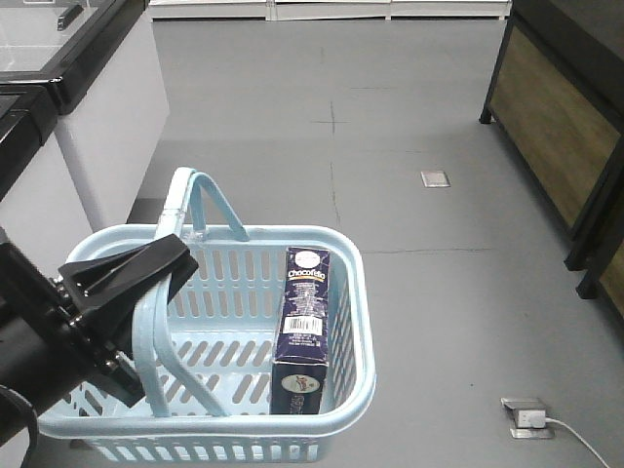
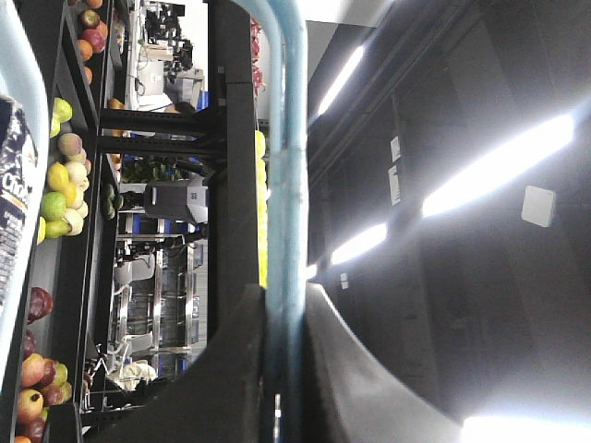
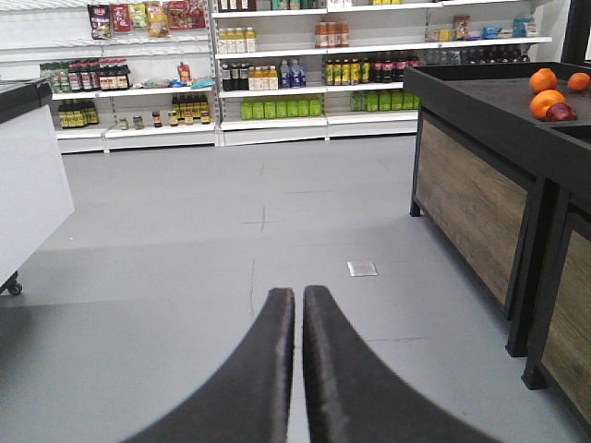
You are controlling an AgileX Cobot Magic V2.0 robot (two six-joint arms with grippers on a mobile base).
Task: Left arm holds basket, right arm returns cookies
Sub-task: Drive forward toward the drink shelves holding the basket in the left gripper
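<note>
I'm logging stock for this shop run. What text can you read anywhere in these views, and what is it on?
"Choco...", ending unsure: white lettering on the cookies carton lying in the basket.
"Cho", cut off at the frame edge: the same carton in the left wrist view.
Barcode label on the carton: digits too small to read.
Shelf bottles and packets in the right wrist view: labels too small to read.

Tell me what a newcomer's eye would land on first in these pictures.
The light blue basket at the bottom centre of the front view stands out first, with the navy cookies carton inside against its right-hand wall. Next is the left gripper at lower left, clamped on one hoop handle. In the right wrist view, the right gripper is shut and empty over grey floor, with stocked shelves beyond.
</note>
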